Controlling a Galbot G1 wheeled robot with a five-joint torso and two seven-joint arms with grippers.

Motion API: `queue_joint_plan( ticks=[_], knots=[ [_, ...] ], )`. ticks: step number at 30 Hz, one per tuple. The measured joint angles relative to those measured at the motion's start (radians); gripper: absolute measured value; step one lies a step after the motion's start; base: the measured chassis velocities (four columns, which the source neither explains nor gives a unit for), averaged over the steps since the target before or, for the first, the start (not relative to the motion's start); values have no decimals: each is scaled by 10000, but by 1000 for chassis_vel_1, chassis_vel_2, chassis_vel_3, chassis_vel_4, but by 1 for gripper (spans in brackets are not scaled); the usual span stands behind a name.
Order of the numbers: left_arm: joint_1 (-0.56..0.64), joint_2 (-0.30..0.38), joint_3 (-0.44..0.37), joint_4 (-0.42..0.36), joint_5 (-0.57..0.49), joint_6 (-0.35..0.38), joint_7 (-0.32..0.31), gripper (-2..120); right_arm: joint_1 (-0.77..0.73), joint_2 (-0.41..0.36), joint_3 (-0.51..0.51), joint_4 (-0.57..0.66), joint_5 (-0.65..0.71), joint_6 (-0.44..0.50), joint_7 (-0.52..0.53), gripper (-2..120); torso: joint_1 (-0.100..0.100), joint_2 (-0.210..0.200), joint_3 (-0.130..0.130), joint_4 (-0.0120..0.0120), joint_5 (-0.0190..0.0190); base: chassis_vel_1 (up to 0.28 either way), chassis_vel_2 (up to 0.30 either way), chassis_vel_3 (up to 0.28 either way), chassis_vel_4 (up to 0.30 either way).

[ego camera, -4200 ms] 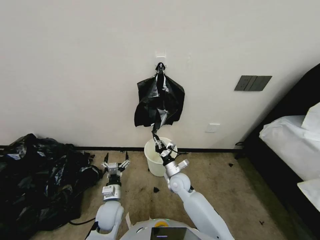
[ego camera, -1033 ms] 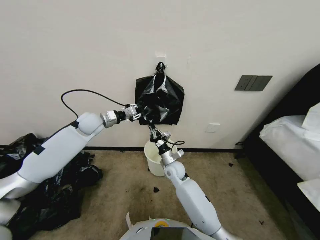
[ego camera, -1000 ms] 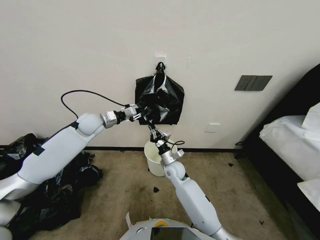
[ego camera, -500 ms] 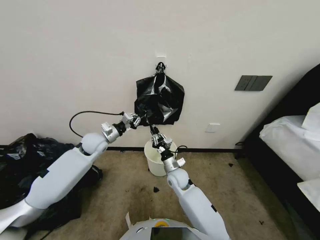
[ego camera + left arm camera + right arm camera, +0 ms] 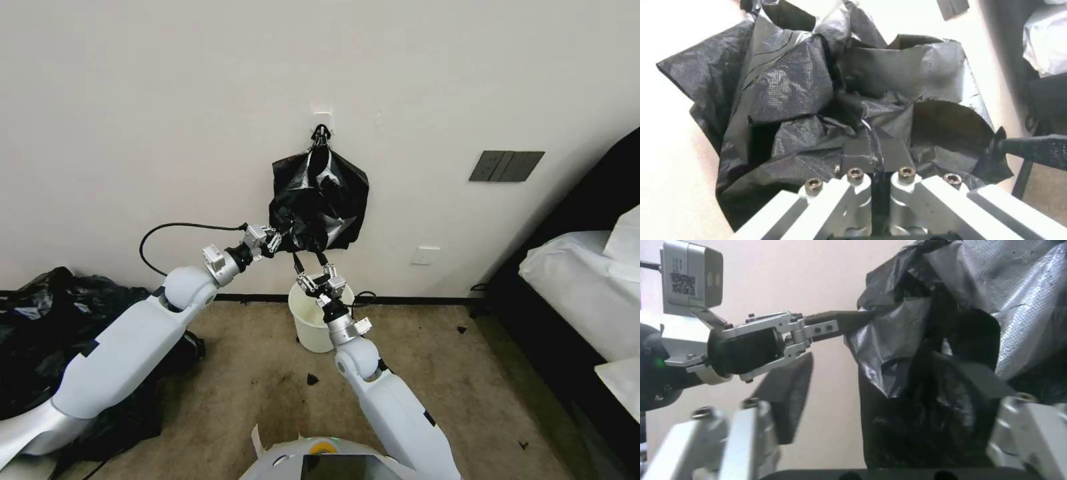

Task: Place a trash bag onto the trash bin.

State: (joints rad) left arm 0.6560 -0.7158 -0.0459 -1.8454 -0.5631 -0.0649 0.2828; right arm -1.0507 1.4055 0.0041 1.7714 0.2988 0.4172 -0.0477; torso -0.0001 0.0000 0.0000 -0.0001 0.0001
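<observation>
Left gripper (image 5: 283,238): fingers closed on the lower left corner of the trash bag (image 5: 320,203); arm raised toward the wall.
Right gripper (image 5: 309,261): fingers spread wide, holding nothing, directly below the bag's bottom edge.
Trash bag: hanging from a wall hook (image 5: 321,130), above both grippers.
Trash bin (image 5: 312,327): on the floor against the wall, just beneath the right gripper.

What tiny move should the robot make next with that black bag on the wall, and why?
Probably move the open right gripper to the right, toward the trash bag's lower right side, before closing it: its fingers are spread just beneath the bag, while the left gripper already pinches the side and the bag hangs from its hook.
</observation>
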Motion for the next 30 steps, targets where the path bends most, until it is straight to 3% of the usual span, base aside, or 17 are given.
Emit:
queue_joint_plan(
  ticks=[3, 5, 6, 7, 8, 9, 11, 12, 15, 17, 22, 30],
  knots=[
    [-12, 3, 12, 3, 9, -2, 7, 0, 3, 2, 2, -1, 18, 0, -11, 86, 0, 0, 0, 0, 0, 0, 0, 0, 0],
    [-15, 3, 14, 4, 11, -1, 9, 0, 4, 2, 3, -2, 21, 0, -12, 89, 0, 0, 0, 0, 0, 0, 0, 0, 0],
    [33, -46, -61, -60, 6, 8, -134, 0, -28, -10, 65, 93, -452, -463, 441, 95, 1, 0, 0, 4, 7, 0, 0, 0, 0],
    [202, -218, -273, -232, -23, 15, -373, 0, -106, -183, 334, 420, -1542, -1604, 1504, 97, 1, -1, 0, 14, 16, 0, 0, 0, 0],
    [202, -218, -273, -232, -23, 15, -373, 0, -106, -183, 334, 420, -1542, -1604, 1504, 97, 1, -1, 0, 14, 16, 0, 0, 0, 0],
    [310, -314, -366, -296, -33, 18, -475, 0, -154, -539, 617, 937, -2505, -2490, 2311, 99, 1, 0, 1, 4, 4, 0, 0, 0, 0],
    [486, -484, -474, -318, -17, 46, -609, 0, -155, -1287, 897, 1958, -3739, -3516, 2965, 100, 0, 0, -1, -7, -6, 0, 0, 0, 0],
    [511, -510, -493, -312, 29, 47, -621, 0, -155, -1453, 954, 2100, -3928, -3671, 2976, 100, 1, 0, 0, -11, 17, 0, 0, 0, 0],
    [522, -540, -493, -284, 64, 47, -622, 0, -115, -1618, 1005, 2273, -4096, -3757, 2977, 100, 0, 1, -1, -6, -3, 0, 0, 0, 0],
    [507, -566, -469, -204, 96, 48, -619, 0, -64, -1793, 1018, 2360, -4229, -3827, 2963, 100, 0, 0, 0, 7, 4, 0, 0, 0, 0],
    [450, -623, -407, -62, 116, 47, -612, 0, 79, -2117, 1003, 2505, -4305, -3931, 2878, 100, 0, 0, 0, -1, 2, 0, 0, 0, 0],
    [531, -819, -366, 52, 227, 27, -595, 0, 1295, -3324, 354, 2810, -4125, -4332, 2123, 100, 1, 0, 0, -1, 1, 0, 0, 0, 0]
  ],
)
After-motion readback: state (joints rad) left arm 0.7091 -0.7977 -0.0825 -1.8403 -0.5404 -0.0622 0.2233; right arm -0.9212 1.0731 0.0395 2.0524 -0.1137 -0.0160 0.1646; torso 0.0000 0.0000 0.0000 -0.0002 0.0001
